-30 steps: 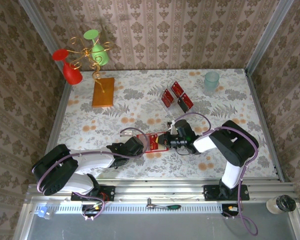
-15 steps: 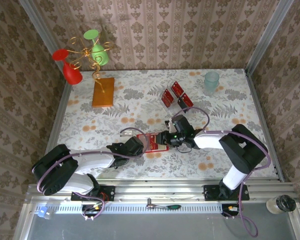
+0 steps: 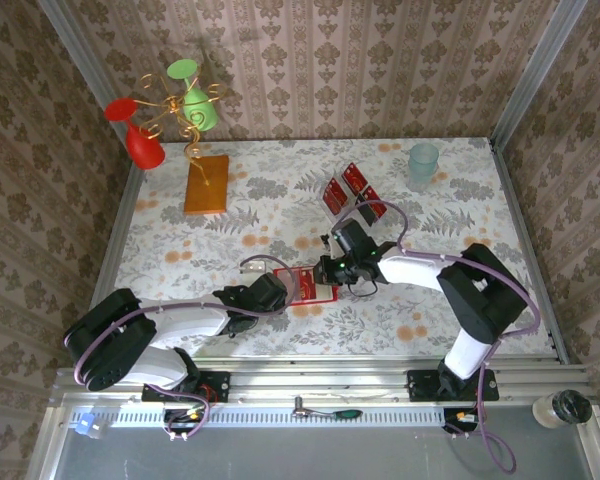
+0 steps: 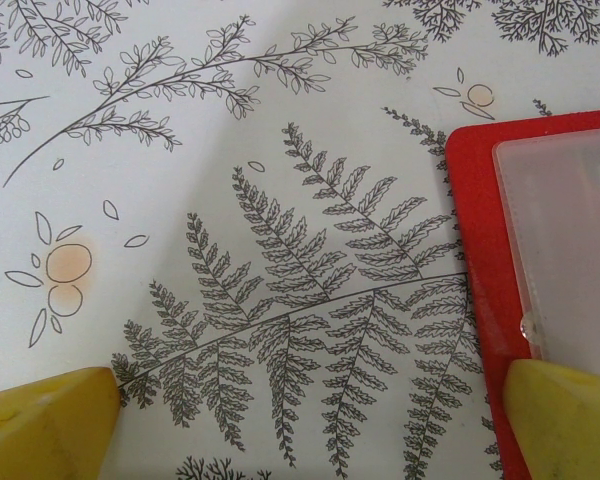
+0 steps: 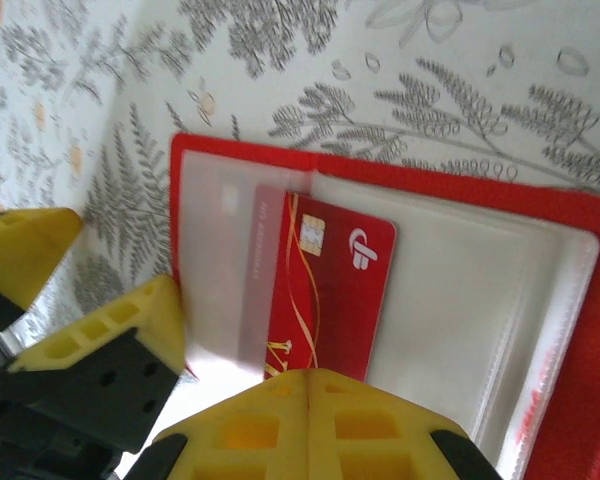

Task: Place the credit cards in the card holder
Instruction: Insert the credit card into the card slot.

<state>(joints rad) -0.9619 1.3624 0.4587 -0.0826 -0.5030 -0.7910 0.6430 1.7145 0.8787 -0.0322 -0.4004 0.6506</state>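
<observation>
The card holder lies open on the table, red with clear pockets. One credit card lies on it, its left part slid under the left clear pocket. My right gripper is shut, its tips just above the card's near edge. Spread wide, my left gripper stands open at the holder's left edge, with one yellow fingertip over the red border and the other on the cloth. More credit cards lie in a loose group farther back.
An orange-brown slab lies at the back left below a wire stand with red and green cups. A pale glass stands at the back right. Metal rails edge the table.
My right gripper has risen slightly over the open holder, with its forearm swinging round. The left arm has stayed put.
</observation>
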